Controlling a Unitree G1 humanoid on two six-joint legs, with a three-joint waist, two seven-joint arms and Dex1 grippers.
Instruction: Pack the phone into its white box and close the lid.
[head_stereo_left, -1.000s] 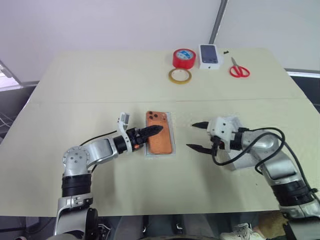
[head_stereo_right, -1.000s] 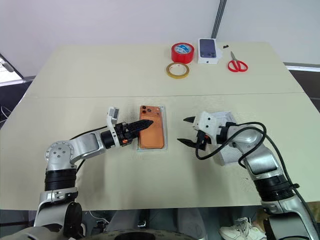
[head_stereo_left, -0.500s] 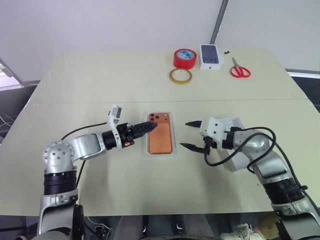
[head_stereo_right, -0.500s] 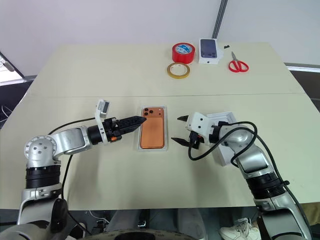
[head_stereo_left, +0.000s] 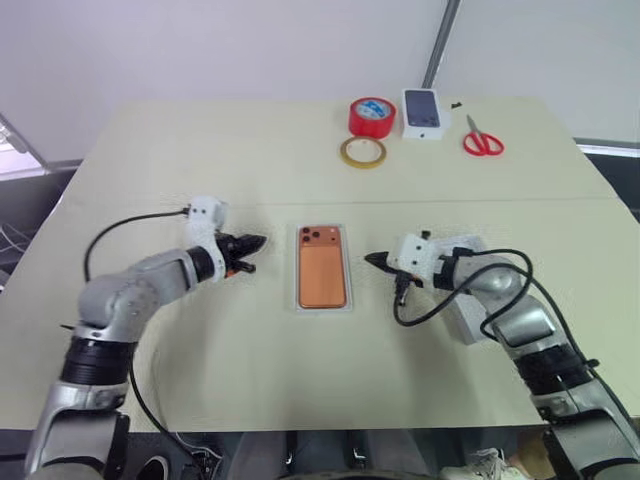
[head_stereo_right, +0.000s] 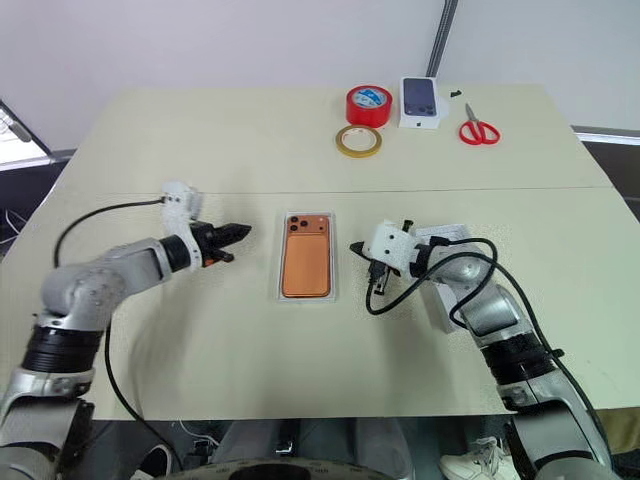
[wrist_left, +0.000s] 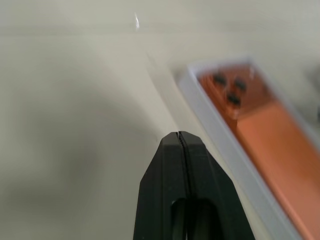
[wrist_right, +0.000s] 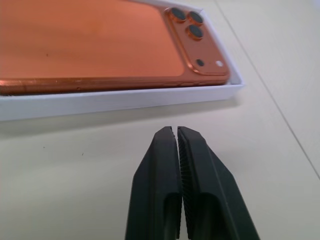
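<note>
- Copper-orange smartphone (head_stereo_left: 322, 277) lies in shallow white tray (head_stereo_left: 322, 305), tabletop (head_stereo_left: 200, 160) centre.
- Left gripper (head_stereo_left: 254, 241) at 9 o'clock, fingers together.
- Right gripper (head_stereo_left: 372, 259) at 3 o'clock, fingers together.

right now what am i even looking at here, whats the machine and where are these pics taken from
A two-armed robot stands at a table. Two pictures come from its head camera, looking down; two come from cameras on its wrists, looking along the black fingers. The left gripper and right gripper are both shut and hold nothing, one on each side of the phone. The orange phone lies back up inside the white box. The lid sits beside the right arm, partly hidden by it. At the far edge lie red tape, a yellowish tape ring, a small phone-picture box and red scissors.
</note>
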